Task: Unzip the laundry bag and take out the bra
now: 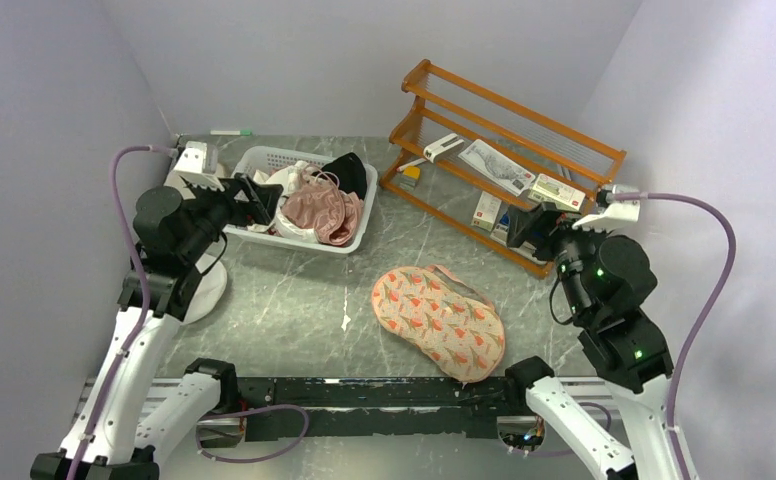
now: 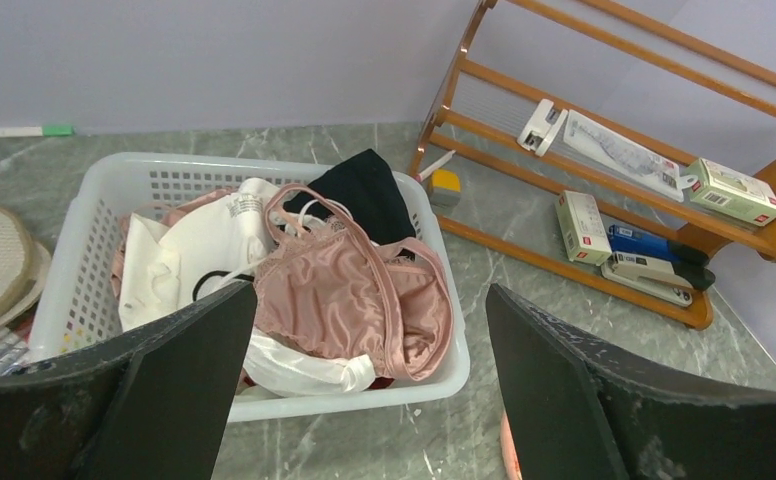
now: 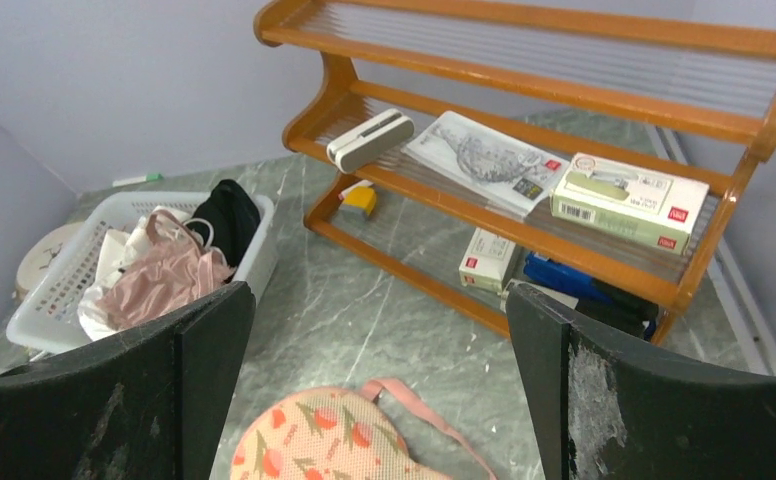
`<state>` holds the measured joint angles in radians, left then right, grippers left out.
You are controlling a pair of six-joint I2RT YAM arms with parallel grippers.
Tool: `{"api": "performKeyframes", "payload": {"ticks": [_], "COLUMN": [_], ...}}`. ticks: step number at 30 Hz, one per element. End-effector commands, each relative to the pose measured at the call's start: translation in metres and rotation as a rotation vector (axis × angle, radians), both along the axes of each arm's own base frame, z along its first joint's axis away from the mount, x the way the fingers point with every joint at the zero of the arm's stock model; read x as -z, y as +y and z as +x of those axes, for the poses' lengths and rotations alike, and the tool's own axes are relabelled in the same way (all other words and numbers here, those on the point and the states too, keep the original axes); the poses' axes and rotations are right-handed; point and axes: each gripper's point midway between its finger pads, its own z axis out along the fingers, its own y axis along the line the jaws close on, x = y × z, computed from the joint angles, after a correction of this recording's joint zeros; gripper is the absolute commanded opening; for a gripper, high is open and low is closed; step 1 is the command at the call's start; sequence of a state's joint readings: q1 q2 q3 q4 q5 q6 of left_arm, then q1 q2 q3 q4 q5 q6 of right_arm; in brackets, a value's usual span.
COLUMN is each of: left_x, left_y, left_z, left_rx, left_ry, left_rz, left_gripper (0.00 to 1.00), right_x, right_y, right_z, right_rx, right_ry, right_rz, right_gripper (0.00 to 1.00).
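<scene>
Both of my grippers stand spread wide with nothing in them. The left gripper (image 1: 252,200) hangs at the left of the overhead frame and the right gripper (image 1: 524,225) at the right.

Nearest me, at lower centre of the overhead frame, the laundry bag (image 1: 437,322) lies flat on the table (image 1: 294,300). It is apart from both grippers and looks closed all round. The bra is nowhere in sight, so I judge it is zipped inside.

The bag looks padded, soft and light. I expect it to slide or fold on the smooth top if I tug it one-handed, so one gripper should pin the padded body while the other works the zipper edge. A pink loop (image 1: 467,287) sticks out at its upper right edge, which seems a good place to start. I cannot make out the zipper pull itself. The bra should be limp, and its straps could snag, so I would take it by a cup.

Farther off, at upper left, the white basket (image 1: 256,158) holds a shiny satin garment (image 1: 319,210), which is not my target. The wooden rack (image 1: 504,125) stands at upper right.
</scene>
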<state>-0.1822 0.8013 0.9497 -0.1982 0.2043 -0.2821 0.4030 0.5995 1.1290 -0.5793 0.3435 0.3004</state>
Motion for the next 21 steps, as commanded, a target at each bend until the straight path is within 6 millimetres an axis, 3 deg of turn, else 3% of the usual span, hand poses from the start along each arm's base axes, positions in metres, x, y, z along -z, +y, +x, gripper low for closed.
{"api": "performKeyframes", "payload": {"ticks": [1,7,11,15,21], "left_x": [-0.006,0.039,0.076,0.111,0.170], "left_y": [-0.014,-0.049,-0.095,-0.161,-0.257], "left_z": [0.009,0.019,0.003,-0.045,-0.153], "left_rx": [0.070,0.231,0.355,0.503,0.717], "left_ry": [-0.051,0.135,0.289,0.414,0.605], "left_rz": [-0.029,-0.038,-0.061,-0.091,-0.110], "left_gripper": [0.97,0.97,0.97,0.96,0.96], "right_x": [0.014,0.028,0.039,0.051,0.060], "right_y": [0.002,0.006,0.010,0.012,0.014], "right_z": [-0.016,-0.030,-0.036,-0.037,-0.035], "right_rx": [-0.046,-0.083,-0.102,-0.114,-0.118], "right_ry": [0.028,0.050,0.065,0.087,0.116], "right_rz": [0.035,0.087,0.124,0.131,0.133], "right_gripper": [1.00,1.00,1.00,1.00,1.00]}}
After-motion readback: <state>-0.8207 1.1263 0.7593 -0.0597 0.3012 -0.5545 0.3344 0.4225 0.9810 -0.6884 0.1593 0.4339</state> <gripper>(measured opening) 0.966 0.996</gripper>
